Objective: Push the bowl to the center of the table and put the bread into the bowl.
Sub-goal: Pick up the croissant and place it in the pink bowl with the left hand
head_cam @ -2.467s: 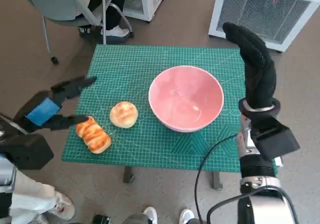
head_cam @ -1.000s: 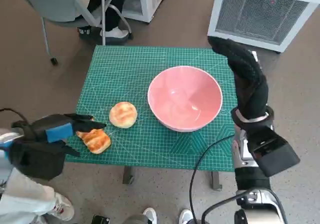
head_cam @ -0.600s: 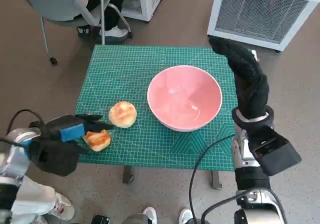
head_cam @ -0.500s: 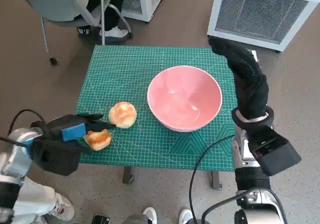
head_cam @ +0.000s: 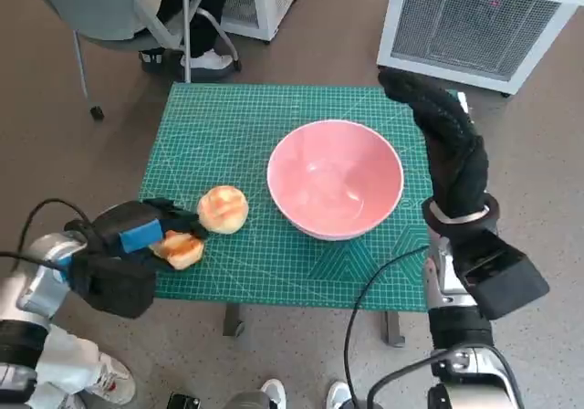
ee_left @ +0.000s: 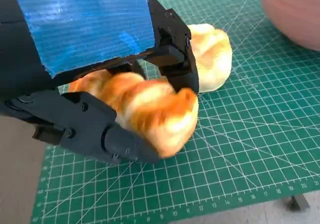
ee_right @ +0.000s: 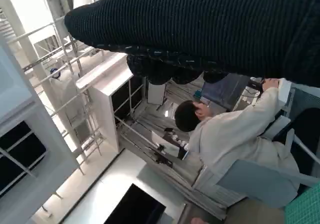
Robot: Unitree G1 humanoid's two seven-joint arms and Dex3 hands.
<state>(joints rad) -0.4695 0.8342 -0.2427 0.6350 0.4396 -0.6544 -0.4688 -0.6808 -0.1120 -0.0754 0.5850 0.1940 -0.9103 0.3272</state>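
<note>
A green cutting mat (head_cam: 255, 126) fills mid-frame. The pink bowl (head_cam: 335, 179) sits centre-right. At right, the right hand (head_cam: 449, 144) stays raised, fingers apart, empty. Lower left, the left hand (head_cam: 137, 237) grips the twisted bread (head_cam: 181, 247), beside a round bun (head_cam: 223, 209).

A small table (head_cam: 301, 281) topped with a green gridded cutting mat (head_cam: 246, 126) stands on a brown floor (head_cam: 82, 144). A grey chair (head_cam: 109, 16) sits beyond its far corner, near two white slatted units (head_cam: 474, 21). Across the room, a person in white (ee_right: 235, 134) is seated beside white cabinets (ee_right: 107, 99).
</note>
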